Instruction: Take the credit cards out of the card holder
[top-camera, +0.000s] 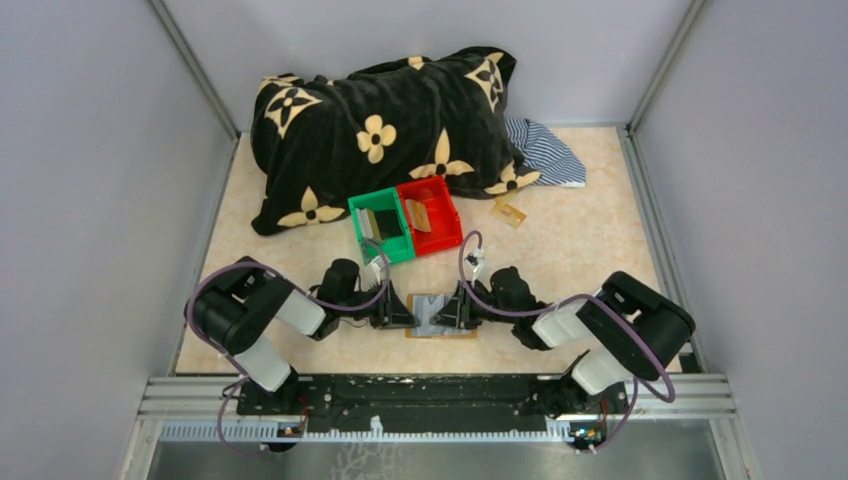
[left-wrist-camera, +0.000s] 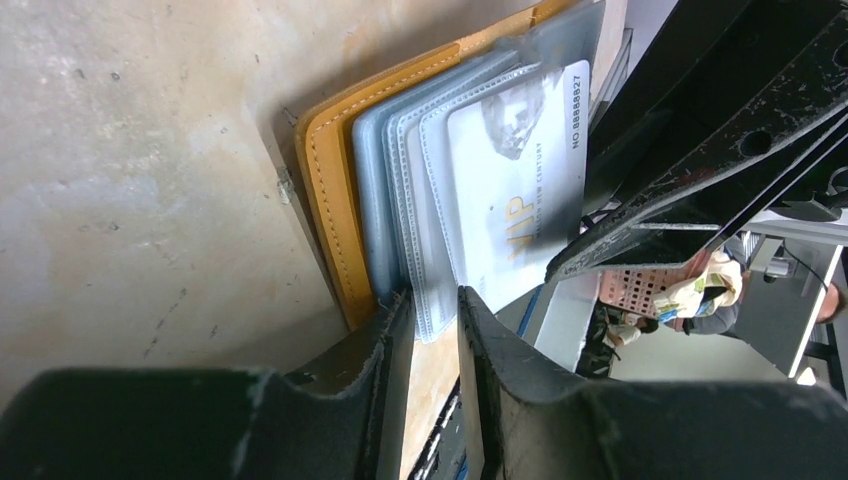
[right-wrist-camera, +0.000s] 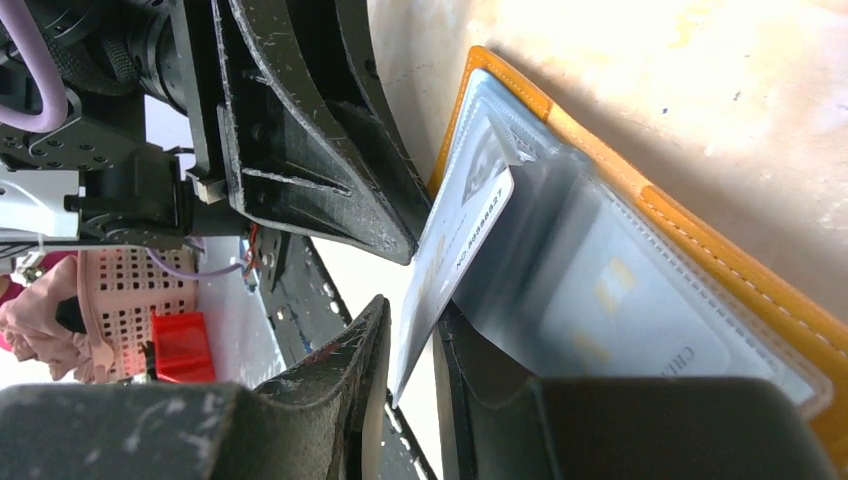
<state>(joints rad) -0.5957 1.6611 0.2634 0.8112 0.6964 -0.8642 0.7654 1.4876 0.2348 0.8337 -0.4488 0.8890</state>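
Here, the tan card holder is being held open on the worktop, directly between the two sets of jaws. Its clear plastic sleeves are being pinched at their edge by the left jaws, which are drawn nearly closed with only a slit between them. A silvery credit card marked VIP is being gripped along its edge by the right jaws, likewise narrowed to a thin gap, and is being held tilted, partly out of a sleeve. Beyond both jaws, a green bin and a red bin are sitting side by side, touching.
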